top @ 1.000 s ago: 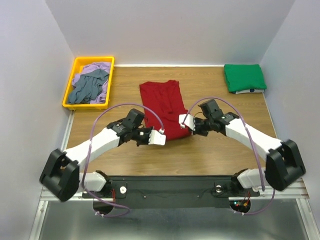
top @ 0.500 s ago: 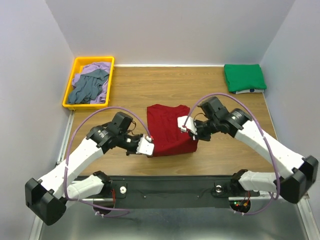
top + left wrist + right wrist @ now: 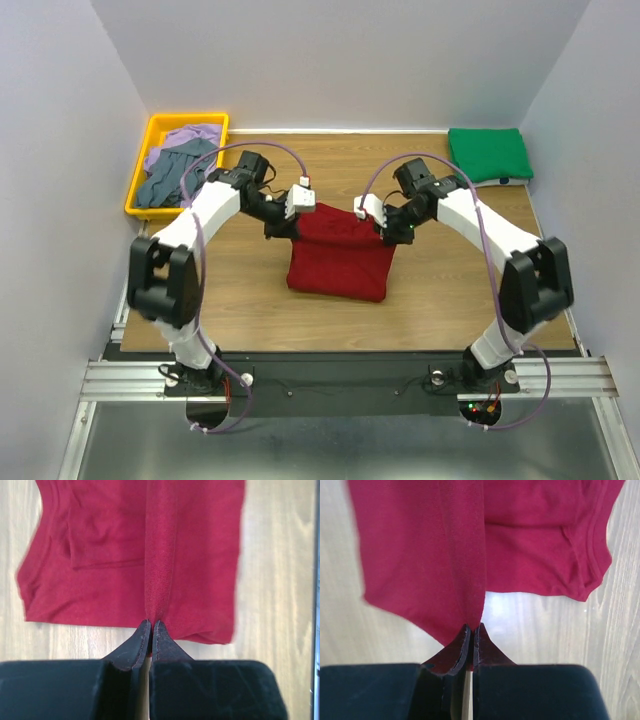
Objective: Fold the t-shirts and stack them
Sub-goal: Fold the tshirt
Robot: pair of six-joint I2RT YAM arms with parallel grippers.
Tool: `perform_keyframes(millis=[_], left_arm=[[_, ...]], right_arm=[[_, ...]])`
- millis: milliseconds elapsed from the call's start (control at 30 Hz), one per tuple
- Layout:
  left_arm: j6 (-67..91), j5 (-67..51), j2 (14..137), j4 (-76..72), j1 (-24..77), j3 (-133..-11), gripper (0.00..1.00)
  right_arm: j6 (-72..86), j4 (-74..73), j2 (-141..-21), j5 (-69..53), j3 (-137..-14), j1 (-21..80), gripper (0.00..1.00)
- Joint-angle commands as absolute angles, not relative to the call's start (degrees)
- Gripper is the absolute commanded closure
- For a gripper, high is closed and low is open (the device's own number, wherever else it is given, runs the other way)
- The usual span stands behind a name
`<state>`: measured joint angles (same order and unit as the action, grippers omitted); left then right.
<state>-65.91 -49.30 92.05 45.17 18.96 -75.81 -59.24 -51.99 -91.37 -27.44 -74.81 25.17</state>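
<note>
Left fingers (image 3: 148,630) are pressed together, pinching one top corner of the red shirt (image 3: 338,262). At far left, a tray (image 3: 138,208) holds a lavender shirt (image 3: 188,134) and a grey-blue shirt (image 3: 170,180). The red shirt hangs mid-counter (image 3: 250,300), and its lower part appears to rest on the wood. Right fingers (image 3: 468,632) pinch the other corner. A folded green shirt (image 3: 488,153) lies far right. The cloth looks light and limp and will sag, so it is best held at matching corners.
</note>
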Motion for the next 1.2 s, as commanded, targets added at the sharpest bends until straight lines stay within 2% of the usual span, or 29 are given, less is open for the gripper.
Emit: perform_keyframes(millis=[0, 100, 333, 533, 700, 767, 800, 833, 867, 900, 967, 1167], left_arm=[[-62.6, -51.3, 100.9, 44.6, 16.0, -82.4, 1.0], [-60.3, -53.1, 110.5, 42.8, 13.8, -85.8, 1.0], [-57.7, -52.6, 119.7, 41.8, 12.3, -86.5, 1.0], [-55.4, -53.4, 115.7, 39.3, 12.9, -77.8, 1.0], [-56.8, -54.8, 107.7, 39.8, 14.3, -68.6, 1.0], [-56.5, -55.4, 105.2, 39.7, 14.8, -64.8, 0.99], [-56.4, -55.5, 104.2, 39.7, 14.8, -64.1, 0.96], [-56.6, -54.9, 102.4, 40.2, 14.8, -63.6, 0.9], [-56.7, -54.7, 101.4, 40.6, 14.4, -63.6, 0.78], [-56.8, -54.5, 99.2, 41.2, 14.2, -63.9, 0.75], [-56.9, -53.9, 96.4, 41.5, 13.5, -65.5, 0.67], [-54.8, -52.9, 88.2, 36.2, 15.8, -68.1, 0.57]], right_arm=[[-63.4, -48.8, -98.3, -29.4, -79.4, 22.1, 0.99], [-62.1, -46.9, -106.0, -30.3, -82.5, 21.3, 0.99], [-56.9, -45.9, -115.4, -34.4, -87.0, 21.1, 0.94], [-51.3, -46.4, -114.9, -36.6, -83.4, 21.6, 0.91], [-48.5, -47.4, -107.5, -38.4, -76.6, 22.1, 0.91], [-46.2, -47.9, -104.6, -38.9, -76.3, 22.1, 0.85], [-45.5, -48.3, -103.7, -38.9, -76.4, 22.1, 0.78], [-44.0, -49.0, -103.1, -38.4, -77.4, 22.1, 0.65], [-43.2, -49.4, -102.7, -38.3, -78.1, 22.0, 0.59], [-42.5, -49.7, -102.0, -38.4, -80.2, 21.4, 0.56], [-39.7, -49.8, -102.1, -39.8, -83.2, 20.3, 0.52], [-32.2, -49.7, -111.4, -48.6, -96.3, 18.1, 0.52]])
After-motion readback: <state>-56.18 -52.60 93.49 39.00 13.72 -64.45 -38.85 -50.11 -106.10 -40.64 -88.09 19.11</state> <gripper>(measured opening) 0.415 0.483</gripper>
